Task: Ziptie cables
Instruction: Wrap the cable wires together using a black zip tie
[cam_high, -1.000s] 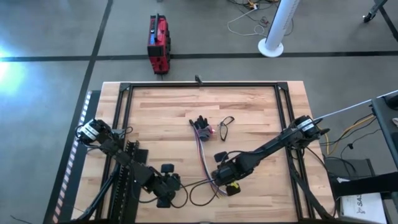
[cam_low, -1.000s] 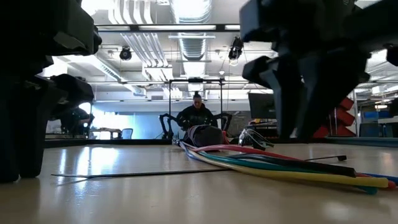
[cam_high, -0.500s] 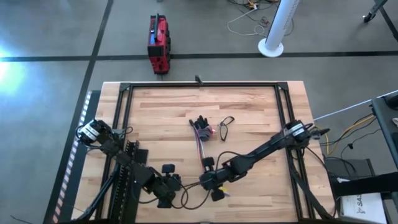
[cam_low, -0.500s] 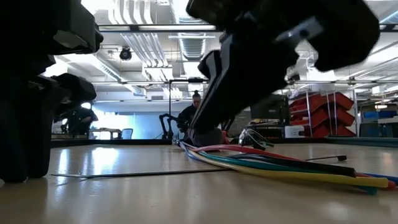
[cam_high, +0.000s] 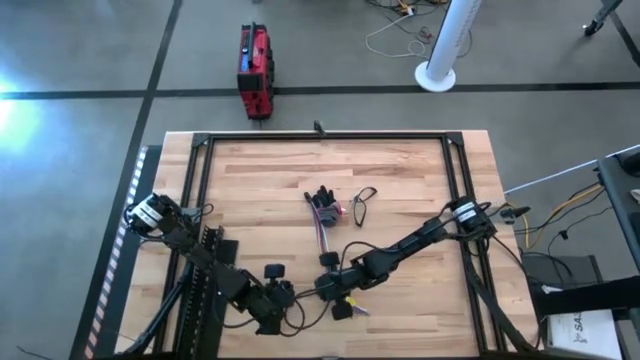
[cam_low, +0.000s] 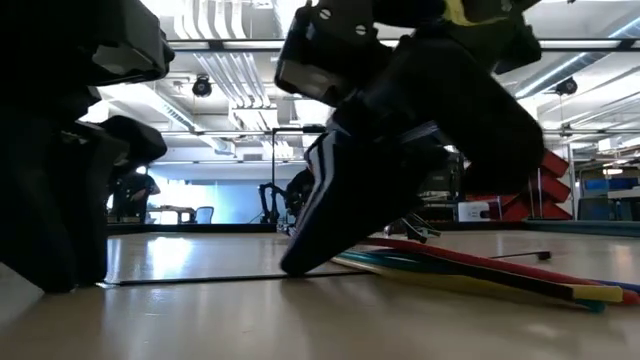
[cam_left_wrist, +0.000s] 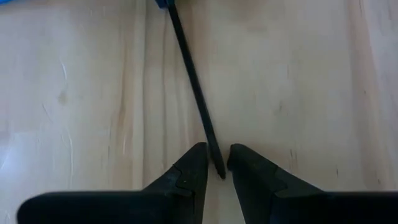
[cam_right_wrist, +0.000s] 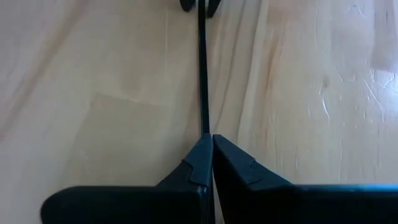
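Note:
The ziptie (cam_left_wrist: 193, 81) is a thin dark strap lying flat on the wooden table near its front edge (cam_low: 200, 278). My left gripper (cam_left_wrist: 217, 155) is low at the strap's left end. It is open by a narrow gap, with a fingertip on either side of that end. My right gripper (cam_right_wrist: 211, 140) is shut on the strap farther right (cam_high: 325, 290). The cables (cam_high: 325, 235) are a coloured bundle running from mid-table toward the front. They lie on the table just behind and right of my right gripper (cam_low: 470, 272). My right gripper pinches the ziptie (cam_right_wrist: 204, 127) between its two shut fingers. The fingers slant down from the table's right side and lie along the strap. The fingertips (cam_low: 297, 266) reach the table top. The strap stays flat on the wood and runs straight on toward my left gripper.
A small black wire loop (cam_high: 362, 203) lies right of the cables' far end. Black frame rails (cam_high: 200, 200) run along the table's left, far and right sides. A person (cam_low: 315, 185) sits far behind the table.
My right gripper has moved toward the table's left edge and down. It has tipped forward until its fingertips reach the table at the ziptie. The ziptie and cables lie where they were.

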